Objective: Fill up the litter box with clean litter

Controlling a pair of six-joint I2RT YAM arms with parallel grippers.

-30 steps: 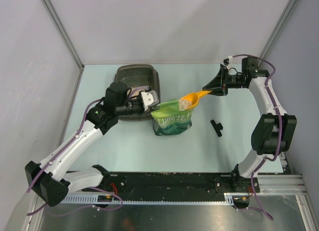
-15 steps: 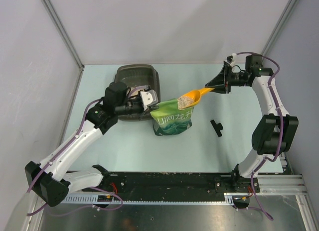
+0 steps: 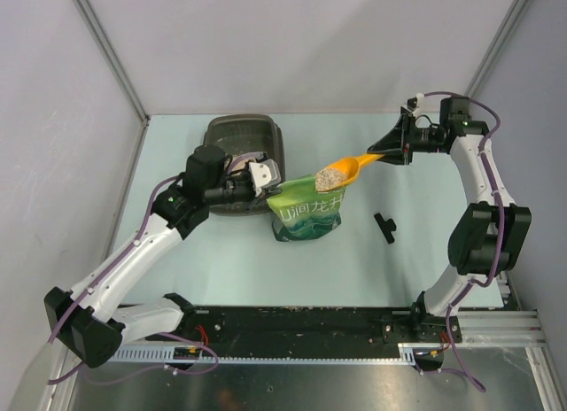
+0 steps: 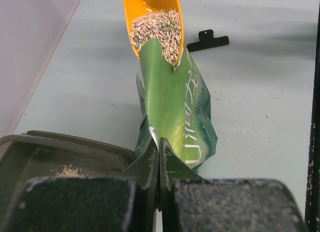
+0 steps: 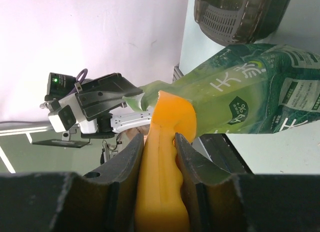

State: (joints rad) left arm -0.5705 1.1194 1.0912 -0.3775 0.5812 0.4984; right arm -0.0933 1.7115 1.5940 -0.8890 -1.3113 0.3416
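There are one litter box [image 3: 241, 130], one pouch [image 3: 306, 218], one scoop [image 3: 342, 171].

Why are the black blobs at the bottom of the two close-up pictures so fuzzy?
Left wrist view: the left end effector is nearest the lens and blurred, while the pouch and the litter in the scoop look sharp. Right wrist view: the right end effector is blurred, the pouch print crisp. Top view: sharp all over.
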